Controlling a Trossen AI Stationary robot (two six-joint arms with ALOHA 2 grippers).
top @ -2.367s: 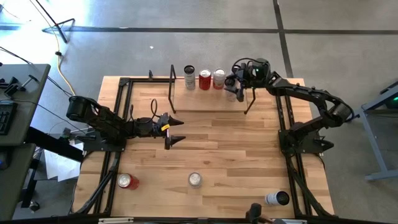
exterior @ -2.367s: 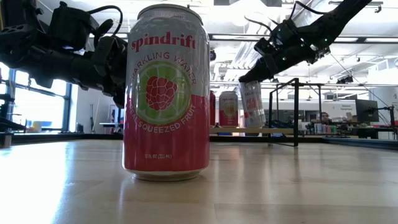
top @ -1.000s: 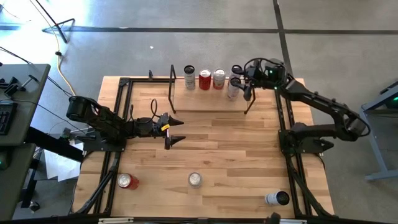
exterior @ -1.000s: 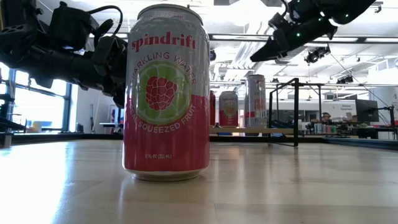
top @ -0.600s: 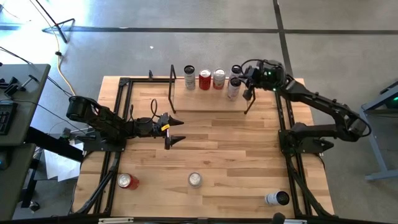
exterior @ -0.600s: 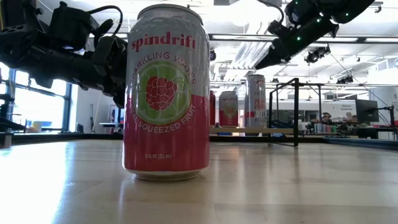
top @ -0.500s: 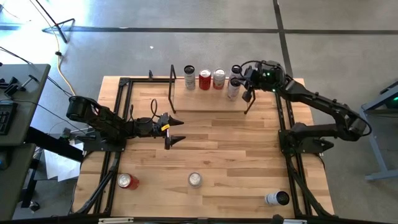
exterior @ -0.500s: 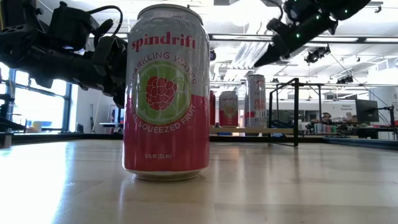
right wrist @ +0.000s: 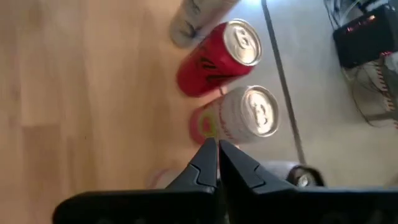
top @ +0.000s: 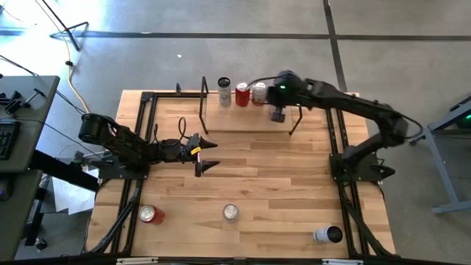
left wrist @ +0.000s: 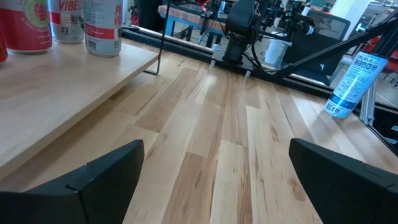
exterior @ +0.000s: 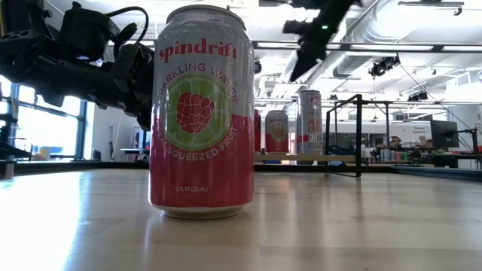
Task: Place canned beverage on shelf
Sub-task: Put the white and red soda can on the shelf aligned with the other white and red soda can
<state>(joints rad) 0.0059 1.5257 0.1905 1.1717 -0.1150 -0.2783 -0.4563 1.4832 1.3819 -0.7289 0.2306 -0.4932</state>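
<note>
Spanning most of the high view, the wooden surface [top: 250, 177] carries black rails along its sides and both dark arms. At its far edge sits the shelf [top: 250, 118], a low light-wood board between thin black end frames.

Five cans stand on the shelf. From the left in the high view they are a grey-white can [top: 224, 91], a red can [top: 242, 93], a pale pink can [top: 258, 92], and two more, hidden under the right arm in that view. The low view shows a tall silver can [exterior: 309, 123] upright on the board, with nothing gripping it.

The right gripper [top: 277, 115] hangs above the shelf near its right end, its fingers [right wrist: 205, 163] pressed together and holding nothing. The left gripper [top: 208, 154] waits over the middle-left of the surface, fingers [left wrist: 106, 180] spread wide and empty.

Three more cans wait near the front edge of the surface, well apart from each other. They are a silver-topped red can [top: 151, 214], a raspberry Spindrift can [top: 230, 212] that fills the low view, and a white can [top: 328, 235] standing upright.
</note>
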